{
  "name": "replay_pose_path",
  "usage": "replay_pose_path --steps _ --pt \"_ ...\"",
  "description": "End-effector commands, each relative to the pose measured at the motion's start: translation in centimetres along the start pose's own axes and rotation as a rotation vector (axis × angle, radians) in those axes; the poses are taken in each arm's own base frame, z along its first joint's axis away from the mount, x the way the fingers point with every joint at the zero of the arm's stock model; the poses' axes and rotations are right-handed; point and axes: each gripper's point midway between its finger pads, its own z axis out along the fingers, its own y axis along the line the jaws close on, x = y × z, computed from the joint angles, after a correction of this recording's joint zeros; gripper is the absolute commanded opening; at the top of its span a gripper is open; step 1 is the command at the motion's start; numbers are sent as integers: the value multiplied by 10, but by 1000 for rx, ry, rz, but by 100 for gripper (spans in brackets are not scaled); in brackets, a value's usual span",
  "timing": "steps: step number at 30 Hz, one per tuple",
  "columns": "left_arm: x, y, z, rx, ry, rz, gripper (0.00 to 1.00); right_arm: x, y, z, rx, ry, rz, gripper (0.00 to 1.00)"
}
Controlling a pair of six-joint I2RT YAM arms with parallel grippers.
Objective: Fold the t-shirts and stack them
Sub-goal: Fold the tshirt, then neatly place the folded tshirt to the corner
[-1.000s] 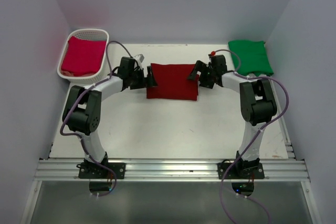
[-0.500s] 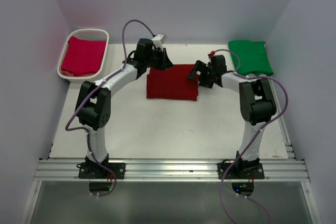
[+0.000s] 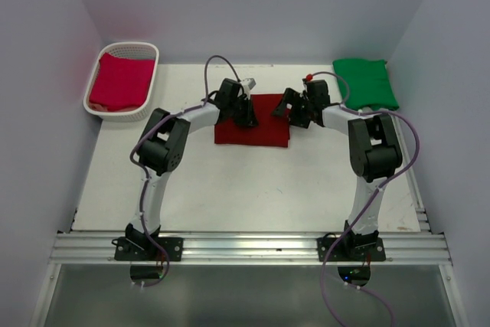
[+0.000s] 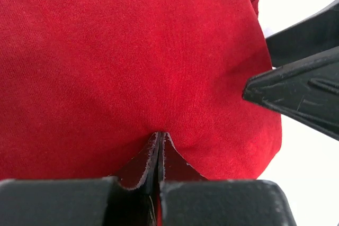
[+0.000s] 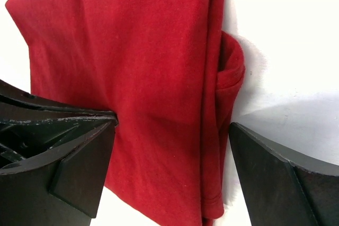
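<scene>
The dark maroon t-shirt [image 3: 251,124] lies folded in a rectangle at the table's middle. My left gripper [image 3: 246,115] is over its middle part. In the left wrist view the jaws [image 4: 160,137] are shut, and their joined tips press a dimple into the maroon cloth [image 4: 132,51]. My right gripper [image 3: 286,109] stands open at the shirt's right edge. Its fingers straddle the folded edge [image 5: 212,130], one over the cloth, one over bare table. The green t-shirt [image 3: 366,82] lies folded at the back right. The crimson t-shirt [image 3: 119,83] lies in the basket.
A white lattice basket [image 3: 126,47] stands at the back left corner. Purple-grey walls close in the table on three sides. The metal rail [image 3: 245,249] with both arm bases runs along the near edge. The right gripper's finger [image 4: 296,93] shows in the left wrist view.
My left arm swung from the maroon shirt's left edge round its far side and onto its top, and its jaws shut on the way. The right gripper stayed put.
</scene>
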Motion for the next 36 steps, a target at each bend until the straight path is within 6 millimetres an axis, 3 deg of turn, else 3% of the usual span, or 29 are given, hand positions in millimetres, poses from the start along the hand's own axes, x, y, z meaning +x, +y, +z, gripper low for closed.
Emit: replay_pose_path --steps 1,5,10,13,16,17,18,19,23,27,32,34,36 --pt "27 25 5 -130 66 -20 0 51 -30 14 101 148 36 93" --pt "48 39 5 -169 102 -39 0 74 -30 23 128 204 22 92" --pt "61 39 2 -157 103 -58 0 111 -26 34 140 276 4 83" --pt "65 38 0 -151 105 -61 0 135 -21 41 125 326 -1 68" --pt "67 39 -2 -152 104 -64 0 149 -25 42 122 355 14 41" --pt "67 38 -3 -151 104 -64 0 151 -26 41 125 359 17 28" --pt "67 39 -4 -152 104 -64 0 151 -27 40 128 357 16 6" --pt "67 37 -5 -150 102 -63 0 148 -25 38 124 348 13 0" --pt "61 35 -12 -154 86 -53 0 135 -12 25 83 316 11 0" --pt "47 23 -29 -134 53 -49 0 102 25 4 -73 212 28 0" --pt "3 -7 -76 -116 -70 -16 0 63 72 -33 -296 87 53 0" --pt "-19 -19 -103 -128 -144 2 0 49 79 -46 -343 38 92 0" --pt "-35 -29 -134 -143 -208 9 21 36 87 -61 -383 -23 92 0"
